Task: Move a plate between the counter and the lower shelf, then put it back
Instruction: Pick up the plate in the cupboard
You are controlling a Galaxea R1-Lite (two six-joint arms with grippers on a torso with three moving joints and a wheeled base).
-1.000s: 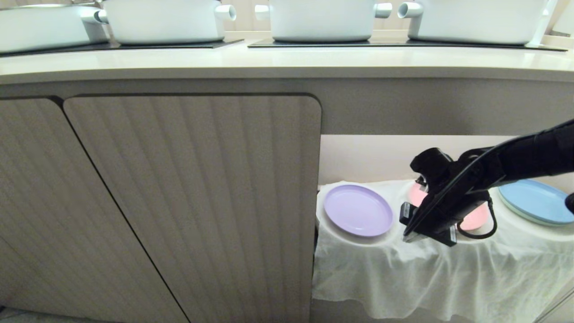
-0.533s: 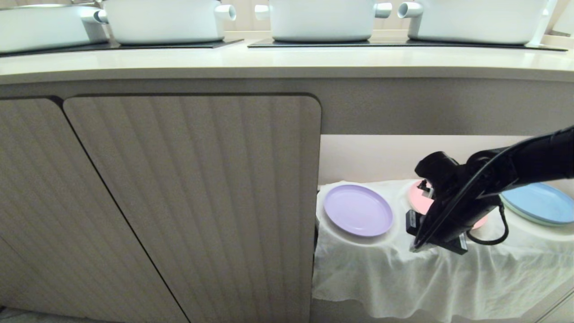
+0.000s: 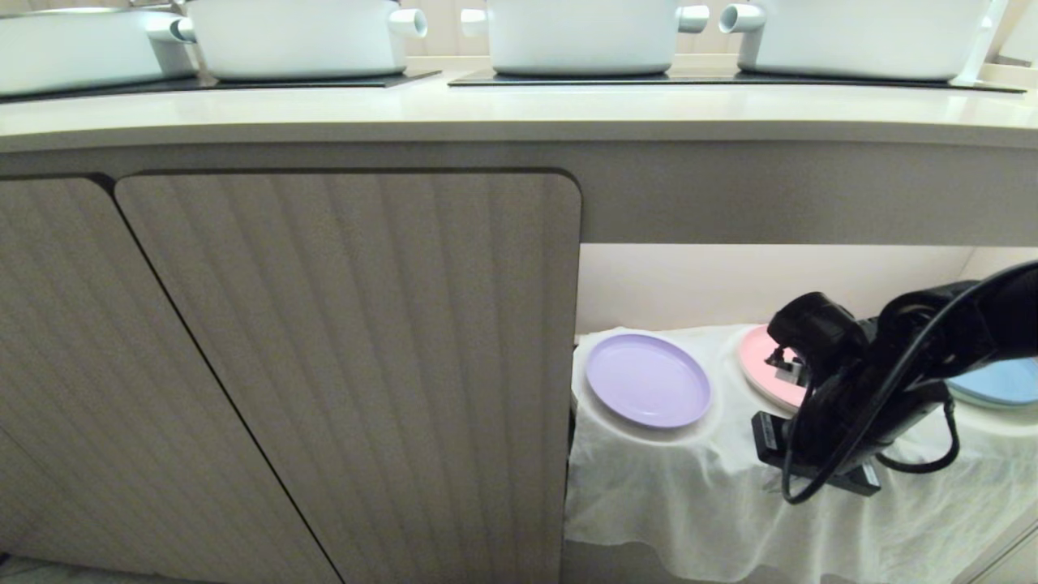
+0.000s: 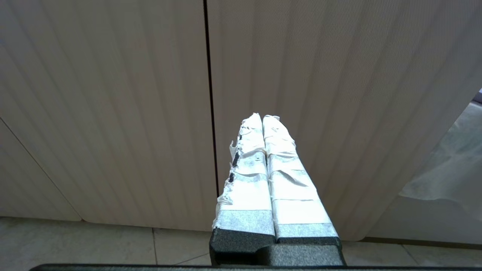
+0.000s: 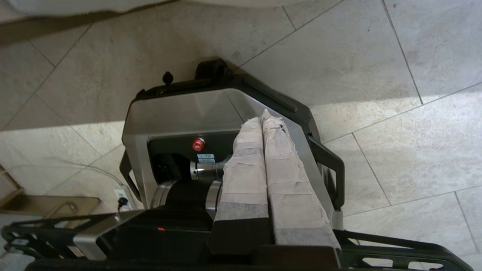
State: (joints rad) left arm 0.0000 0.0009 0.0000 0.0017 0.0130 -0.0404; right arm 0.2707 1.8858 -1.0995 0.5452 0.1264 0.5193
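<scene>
Round lilac matte plastic plate [image 3: 648, 380] sits flat on the lower shelf [image 3: 714, 478], the cream-walled niche draped in wrinkled white cloth, at the shelf's left end beside the ribbed cabinet door [image 3: 357, 365]. A pink plate [image 3: 766, 369] lies just right of it, and a blue plate [image 3: 1001, 381] at the shelf's right end, both partly hidden by the black right arm [image 3: 932, 349]. Right hand [image 5: 265, 120]: taped fingers pressed together, holding nothing, pointing down at the tiled floor [image 5: 376, 75] above the robot's base [image 5: 180, 113]. Left hand [image 4: 262, 118]: also closed and empty, facing the cabinet doors. Long beige worktop [image 3: 519, 109] above carries 4 white pots [image 3: 580, 32] on 2 black hob panels [image 3: 714, 79].
</scene>
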